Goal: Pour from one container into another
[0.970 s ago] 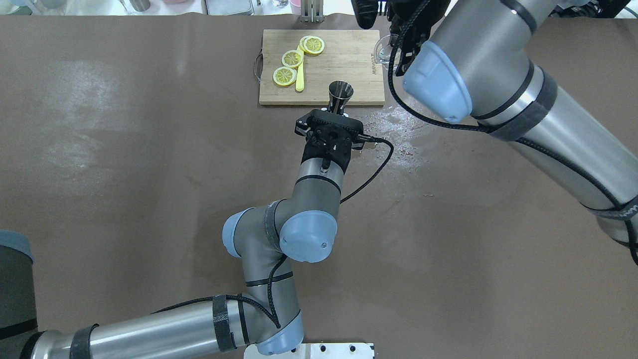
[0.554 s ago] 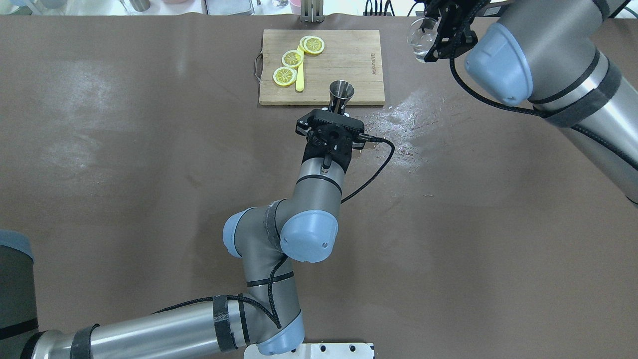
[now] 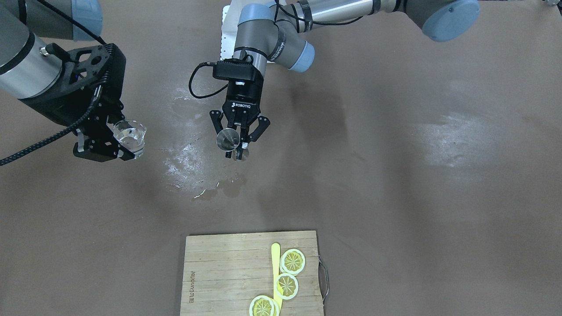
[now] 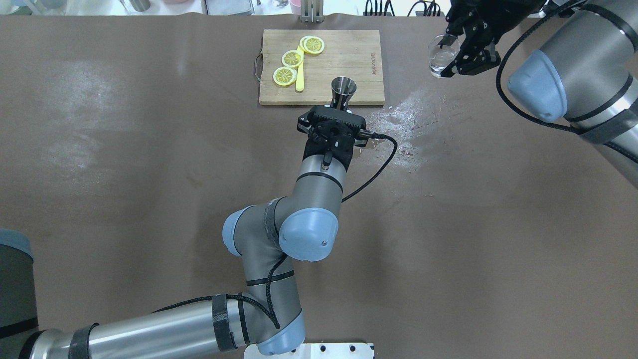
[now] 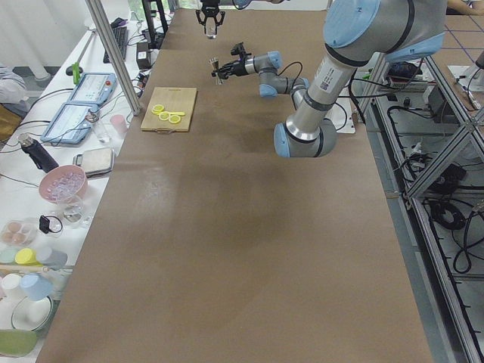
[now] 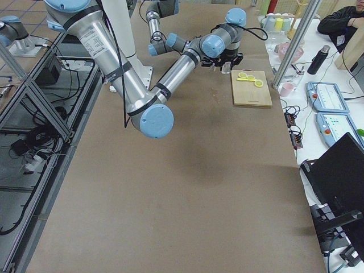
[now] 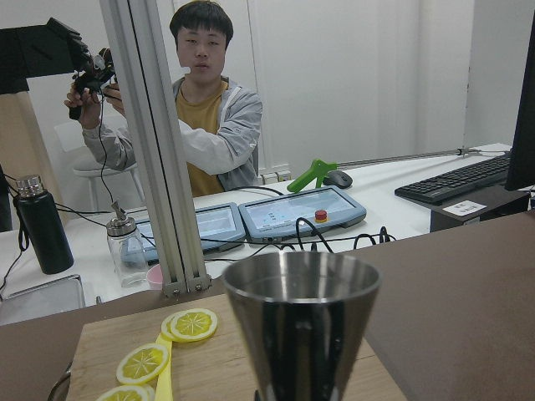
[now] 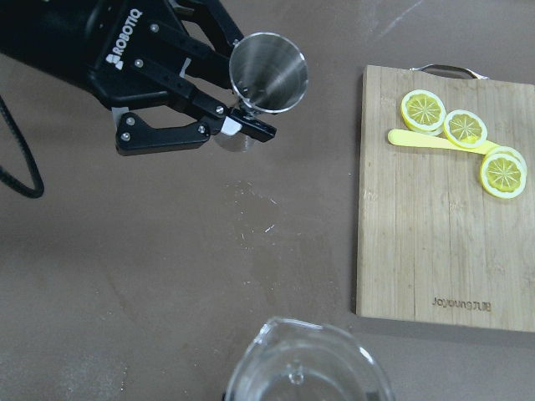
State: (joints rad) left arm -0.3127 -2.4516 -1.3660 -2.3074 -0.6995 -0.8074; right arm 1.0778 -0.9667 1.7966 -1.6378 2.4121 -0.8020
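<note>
Left claw: clamped on the narrow waist of the jigger, with one finger on each side. It reaches out level from the wrist, away from the robot's base.
Jigger: shiny steel, upright with its wide mouth up, held in the air over the table. In the front-facing view it hangs on the robot's side of the cutting board, apart from it, beside a wet patch.
Right claw: closed around the glass cup, gripping its wall from the side.
Glass cup: clear, with a pouring lip, held roughly upright. It holds some clear liquid.
Cup and jigger: well apart, with the cup off to the robot's right of the jigger. Nothing touches between them.
Wet patch: shiny smears and specks on the brown table cover, between the two claws and near the corner of the board.
Cutting board: wooden, with a metal handle at one short end, lying flat toward the far side of the table.
Lemon slices: several on the board near its handle end, lying along a yellow stick and touching it.
Beyond the table: in the left wrist view a person sits behind a metal post with a black device in a raised hand.
</note>
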